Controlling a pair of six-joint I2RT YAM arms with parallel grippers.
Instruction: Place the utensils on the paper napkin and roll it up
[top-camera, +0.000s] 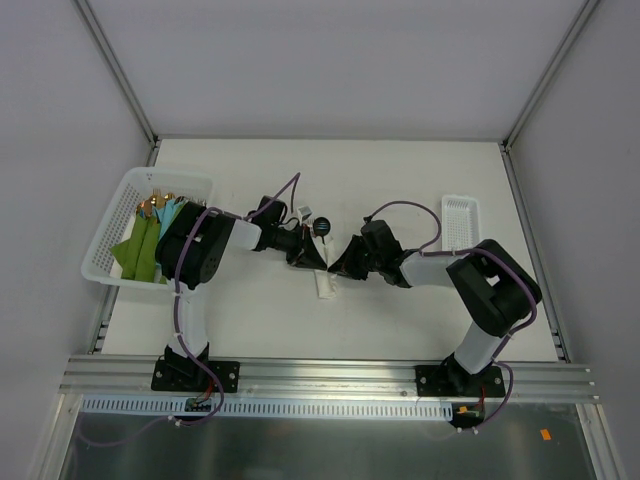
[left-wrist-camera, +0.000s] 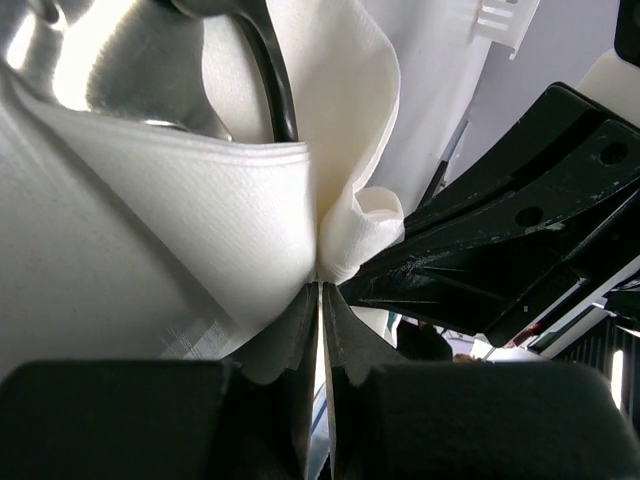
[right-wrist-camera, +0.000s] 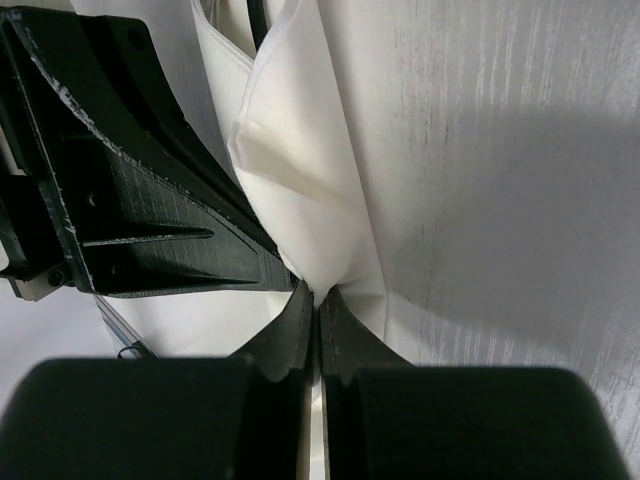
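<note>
The white paper napkin (top-camera: 326, 286) lies bunched at the table's middle, between both grippers. In the left wrist view the napkin (left-wrist-camera: 200, 220) folds over the utensils. A shiny dark spoon bowl (left-wrist-camera: 100, 70) and a black handle (left-wrist-camera: 277, 85) stick out of the fold. From above, the spoon's bowl (top-camera: 322, 227) shows past the napkin's far end. My left gripper (left-wrist-camera: 320, 285) (top-camera: 308, 260) pinches a napkin fold at its tips. My right gripper (right-wrist-camera: 318, 292) (top-camera: 340, 267) faces it tip to tip, shut on the napkin (right-wrist-camera: 300, 170). The fork cannot be made out.
A white basket (top-camera: 112, 215) at the left holds green and teal cloths (top-camera: 140, 250) with gold cutlery (top-camera: 155, 203). A small white tray (top-camera: 460, 222) stands at the right. Metal frame posts run along the table's edges.
</note>
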